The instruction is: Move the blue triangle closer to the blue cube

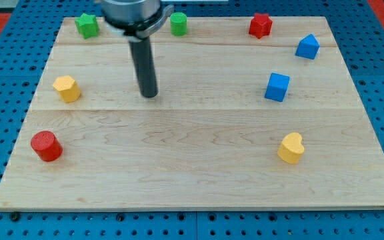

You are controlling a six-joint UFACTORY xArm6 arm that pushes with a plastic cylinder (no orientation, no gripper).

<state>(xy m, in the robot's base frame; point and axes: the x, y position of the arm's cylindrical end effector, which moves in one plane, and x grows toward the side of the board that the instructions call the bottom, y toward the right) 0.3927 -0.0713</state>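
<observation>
The blue triangle [307, 47] lies near the board's top right edge. The blue cube [277, 87] sits below it and a little to the left, about a block's width apart. My tip [149, 94] rests on the board left of centre, far to the left of both blue blocks and touching no block.
A green star [86, 25] and a green cylinder [179, 24] sit along the top edge, a red star [261, 25] at top right. A yellow hexagon [67, 88] is at the left, a red cylinder [46, 146] at lower left, a yellow heart [291, 148] at lower right.
</observation>
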